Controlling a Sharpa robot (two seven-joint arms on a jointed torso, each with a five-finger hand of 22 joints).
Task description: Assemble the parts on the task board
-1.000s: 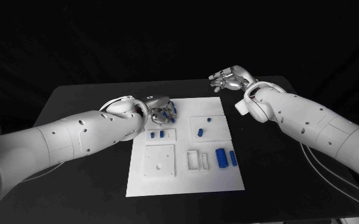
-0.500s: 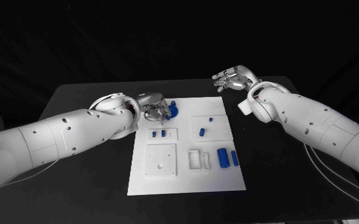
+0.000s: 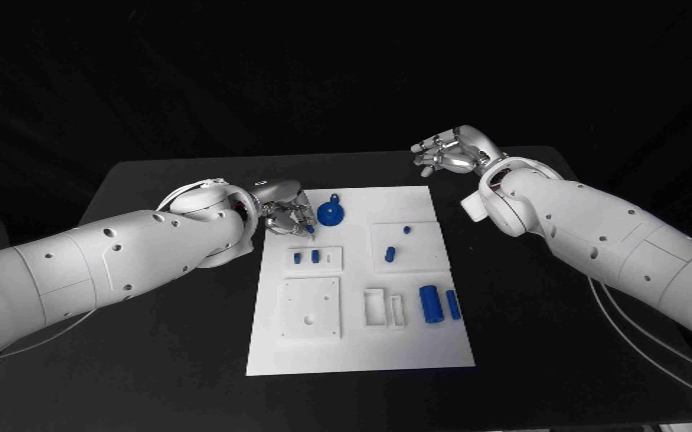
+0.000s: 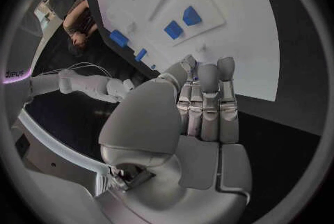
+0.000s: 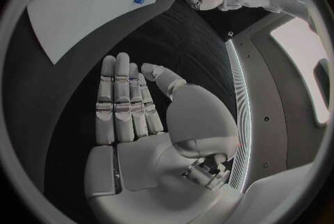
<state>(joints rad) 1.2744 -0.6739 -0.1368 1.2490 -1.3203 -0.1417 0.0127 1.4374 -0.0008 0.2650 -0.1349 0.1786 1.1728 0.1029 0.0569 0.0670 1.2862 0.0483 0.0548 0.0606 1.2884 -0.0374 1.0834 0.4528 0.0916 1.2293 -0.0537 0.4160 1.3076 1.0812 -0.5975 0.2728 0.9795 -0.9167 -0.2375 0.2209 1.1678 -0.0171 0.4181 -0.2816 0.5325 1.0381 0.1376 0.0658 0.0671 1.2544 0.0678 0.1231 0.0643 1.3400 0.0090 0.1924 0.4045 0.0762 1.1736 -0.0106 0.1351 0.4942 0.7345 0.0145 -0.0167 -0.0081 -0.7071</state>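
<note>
Dark room, black table [image 3: 173, 352], nothing lit behind it.
Head view: backdrop past the far table edge is flat black, no wall or floor detail to make out. Table top is matte black, far edge runs straight across, corners visible left and right. Thin pale cables [image 3: 635, 337] lie on the table at the right side, another trails off at the left [image 3: 65, 337]. Right wrist view: a thin bright light strip [image 5: 235, 96] curves along a grey panel, with a pale lit area [image 5: 306, 51] beyond it at the rim. Left wrist view: a faint purple glow [image 4: 15, 76] at the rim; a person visible in the surroundings.
</note>
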